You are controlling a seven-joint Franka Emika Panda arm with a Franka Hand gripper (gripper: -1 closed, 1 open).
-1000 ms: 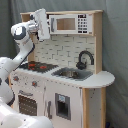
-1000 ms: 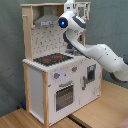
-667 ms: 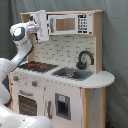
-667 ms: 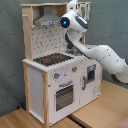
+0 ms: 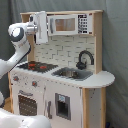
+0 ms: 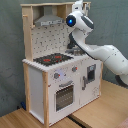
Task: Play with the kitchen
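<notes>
Hovering high by the microwave door, end effector (image 5: 42, 26) grip untellable, risking knocking the microwave (image 5: 67, 24) if swinging right.

Kitchen (image 6: 55, 75) stood on a wood floor (image 6: 20, 120). White arm (image 6: 102, 52) reached up from the second exterior view's right toward the top shelf. Grey hood (image 6: 47, 19) hung above the stovetop (image 6: 52, 59).

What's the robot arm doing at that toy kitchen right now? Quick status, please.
Gripper up at the microwave door. Kitchen upright, oven door shut. Stovetop and sink unblocked.
</notes>
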